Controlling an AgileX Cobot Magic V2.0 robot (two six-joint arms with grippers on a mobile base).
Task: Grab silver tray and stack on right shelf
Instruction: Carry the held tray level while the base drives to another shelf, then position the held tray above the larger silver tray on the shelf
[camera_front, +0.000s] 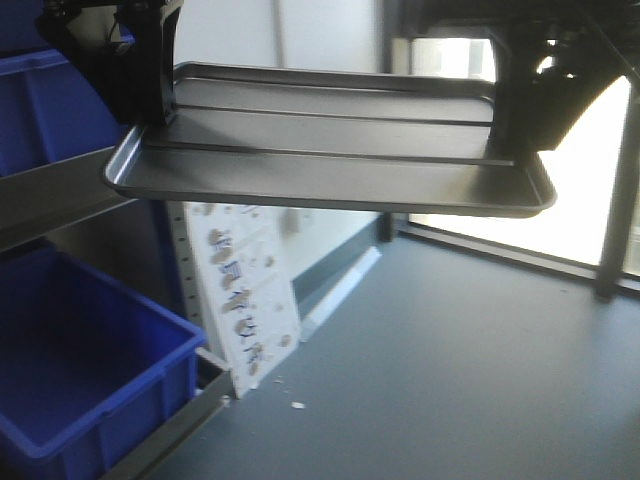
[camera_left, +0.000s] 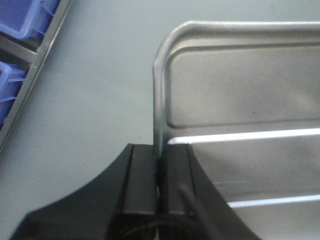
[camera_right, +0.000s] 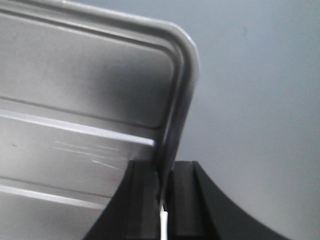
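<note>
Markings on white board (camera_front: 243, 295) illegible

Shiny metal on silver tray (camera_front: 330, 170), faint scratches on base; blue bins (camera_front: 90, 360) smooth glossy plastic; floor (camera_front: 450, 360) matt grey, smooth.

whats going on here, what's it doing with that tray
Both arms hold the silver tray up between them. The left gripper is clamped on the rim of one short end and the right gripper on the rim of the other. The tray hangs roughly level in the air above the grey floor. Blue bins sit in a rack on the left. The shelf it should go on is not in view, so the stacking is not yet done.
</note>
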